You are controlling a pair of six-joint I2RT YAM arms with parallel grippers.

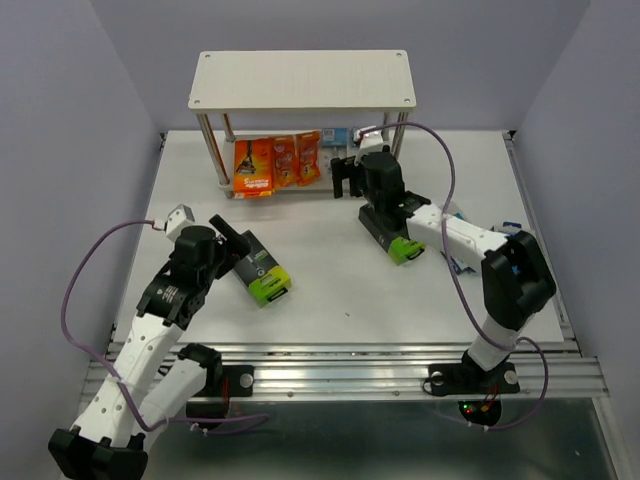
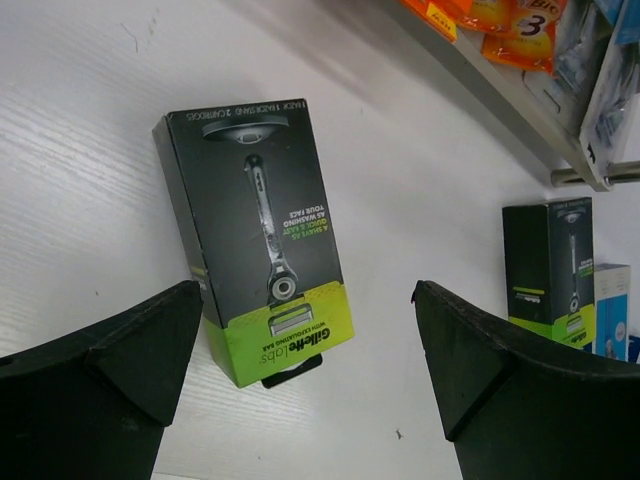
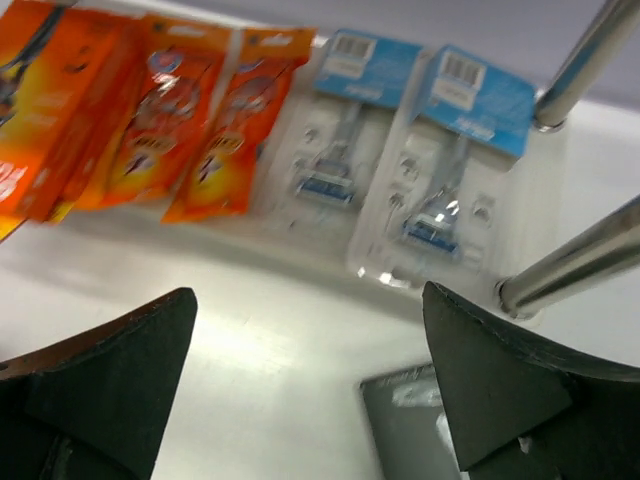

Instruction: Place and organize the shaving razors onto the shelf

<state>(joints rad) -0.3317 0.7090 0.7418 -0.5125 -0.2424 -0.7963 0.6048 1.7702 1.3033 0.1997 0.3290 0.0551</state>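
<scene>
The shelf (image 1: 302, 80) stands at the back. Its lower board holds orange flat packs (image 1: 275, 162) and light-blue blister cards (image 1: 335, 135), which also show in the right wrist view as orange packs (image 3: 150, 110) and blister cards (image 3: 400, 150). My right gripper (image 1: 350, 175) is open and empty just in front of them (image 3: 310, 370). A black-and-lime box (image 1: 262, 270) lies flat on the table. My left gripper (image 1: 232, 235) is open and empty above its near end (image 2: 310, 350), not touching the box (image 2: 262, 240). A second black-and-lime box (image 1: 392, 235) lies under the right arm and also shows in the left wrist view (image 2: 550, 270).
Blue boxes (image 1: 455, 215) lie at the right, mostly hidden by the right arm; one shows in the left wrist view (image 2: 612, 310). Silver shelf posts (image 3: 570, 265) stand close to the right gripper's right finger. Grey walls enclose the white table (image 1: 320, 310).
</scene>
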